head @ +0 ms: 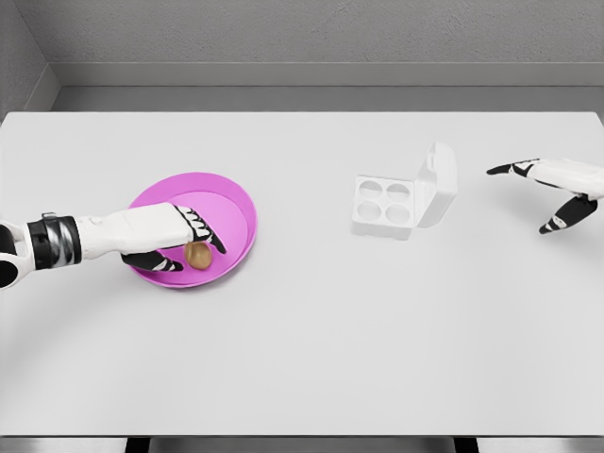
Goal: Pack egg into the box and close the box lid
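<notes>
Grey walls and a grey floor strip frame a broad white tabletop (302, 330) that fills most of the head view. On its left part sits a shallow, round magenta plastic bowl (231, 203), and inside it, toward the near rim, lies a small brown egg (197, 255). The left hand (179, 236), white with black finger segments, reaches in from the left edge over the bowl; its fingers (203, 231) curl down around the egg, thumb on the near side and the others above it, touching or almost touching the shell, though a firm clamp cannot be made out. Well apart to the right, near the middle of the table, stands a white four-cup egg box (385, 203) with its hinged lid (439, 184) raised upright on the right side; all four round cups are bare. Further right, at the picture's edge, the right hand (552, 184) hovers above the table with fingers spread apart, holding nothing, clear of the box.
</notes>
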